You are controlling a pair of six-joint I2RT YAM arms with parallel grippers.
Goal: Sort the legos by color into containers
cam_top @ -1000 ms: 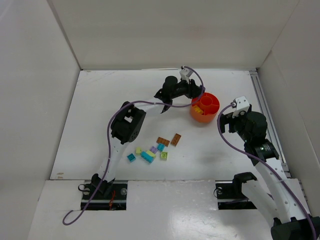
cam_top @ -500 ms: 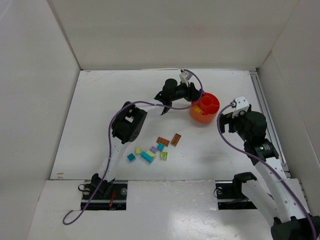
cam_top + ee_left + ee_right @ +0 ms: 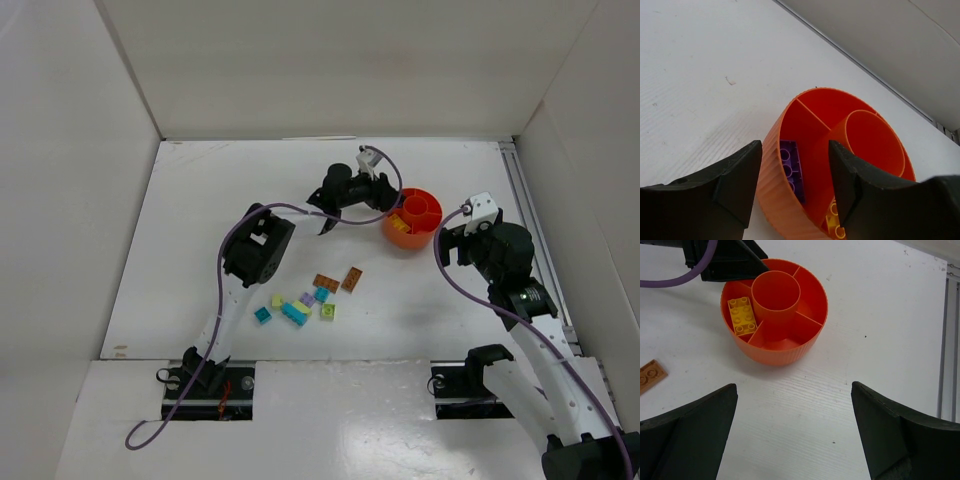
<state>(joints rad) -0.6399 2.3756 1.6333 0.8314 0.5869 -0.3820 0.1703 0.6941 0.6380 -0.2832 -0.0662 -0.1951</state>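
Note:
The orange bowl with inner dividers stands right of centre. My left gripper is open at the bowl's left rim; in the left wrist view one finger is outside the bowl wall and the other over the inside. A purple brick lies in the compartment between the fingers, and a yellow brick in the one beside it. My right gripper is open and empty, a short way right of the bowl. Loose legos lie near the front: brown, purple, teal, lime.
White walls close the table on the left, back and right. A metal rail runs along the right edge. The left arm's purple cable loops above the loose bricks. A brown brick shows at the left edge of the right wrist view.
My left gripper has moved down slightly at the bowl's rim, and the bowl sits a touch further right. The right arm has not moved.

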